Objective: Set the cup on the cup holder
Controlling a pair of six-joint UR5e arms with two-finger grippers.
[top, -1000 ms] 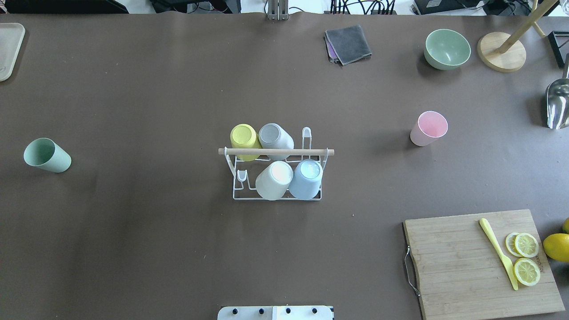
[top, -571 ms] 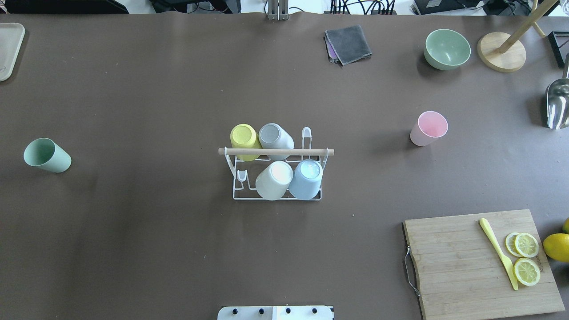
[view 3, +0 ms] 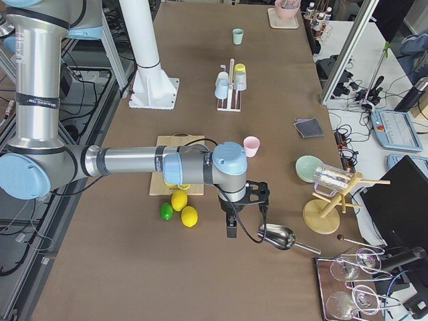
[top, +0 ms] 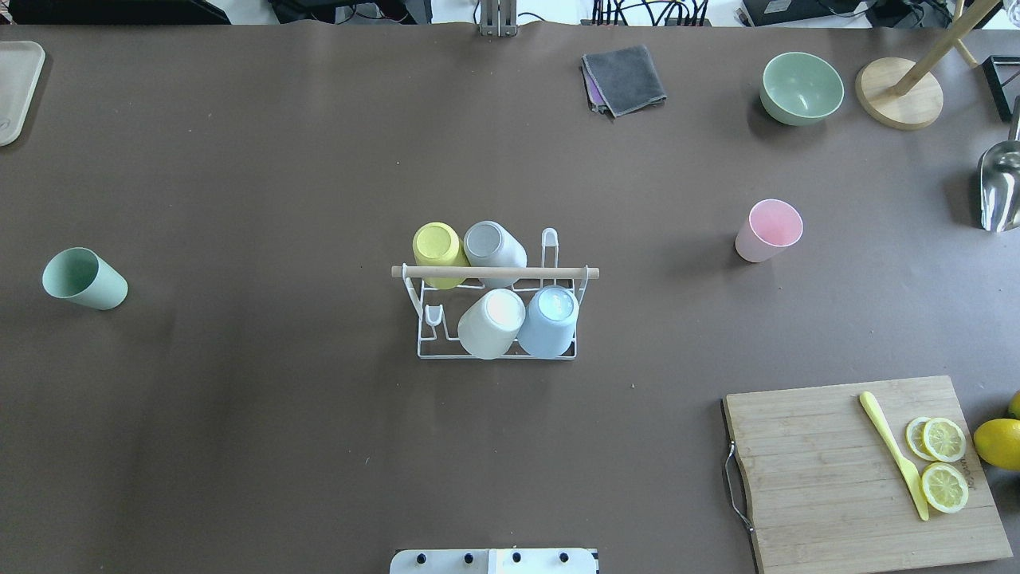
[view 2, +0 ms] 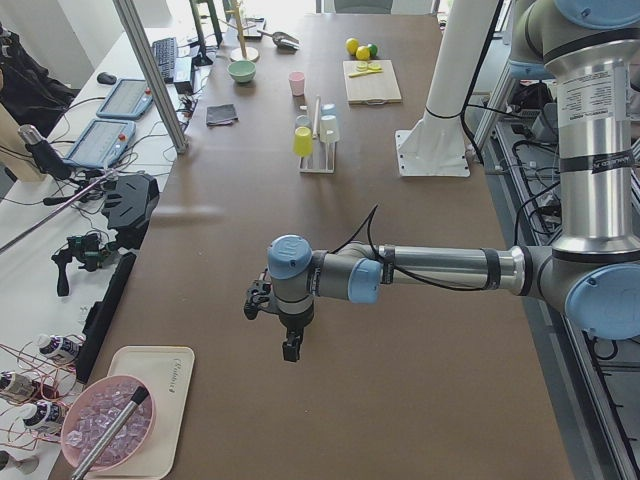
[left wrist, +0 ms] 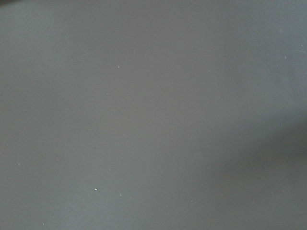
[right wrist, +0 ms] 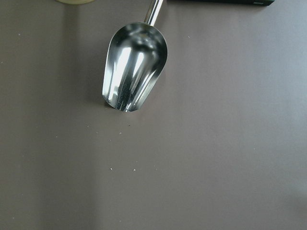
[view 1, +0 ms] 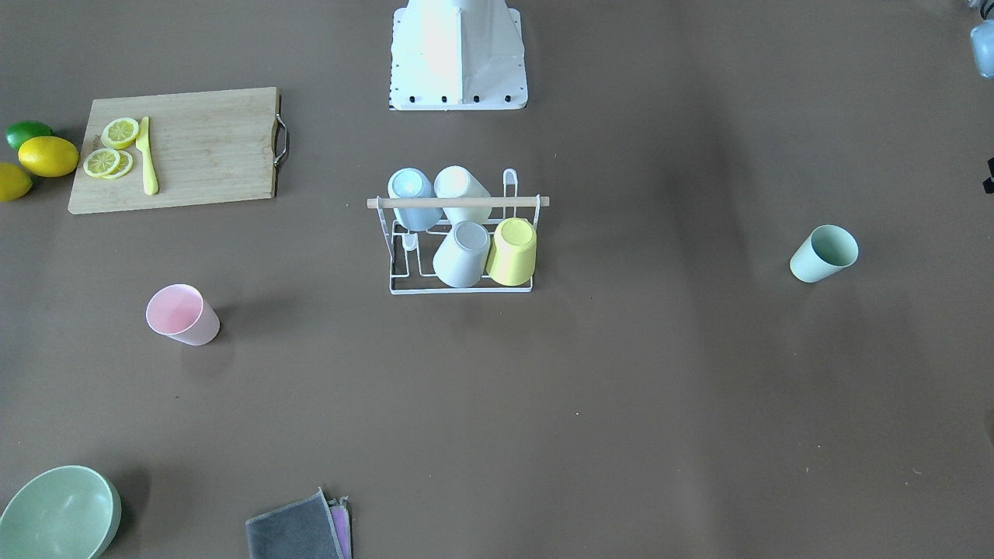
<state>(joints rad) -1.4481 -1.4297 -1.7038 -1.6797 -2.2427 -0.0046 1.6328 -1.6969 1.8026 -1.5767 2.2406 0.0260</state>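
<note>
The white wire cup holder (top: 496, 273) with a wooden rod on top stands mid-table and also shows in the front view (view 1: 458, 202). It holds a yellow, a grey, a white and a blue cup upside down; two prongs are bare. A green cup (top: 84, 278) stands upright far to the left, a pink cup (top: 768, 230) upright to the right. My left gripper (view 2: 290, 345) shows only in the exterior left view, far from the holder; it is empty, but I cannot tell whether it is open or closed. My right gripper (view 3: 231, 227) shows only in the exterior right view, beside a metal scoop (right wrist: 135, 72); I cannot tell whether it is open or closed.
A wooden cutting board (top: 865, 470) with lemon slices and a yellow knife lies front right, with lemons (top: 998, 442) beside it. A green bowl (top: 801, 88), a grey cloth (top: 624, 78), a wooden stand (top: 900, 92) and the scoop (top: 1000, 187) lie at the back right. A tray (top: 16, 88) is back left.
</note>
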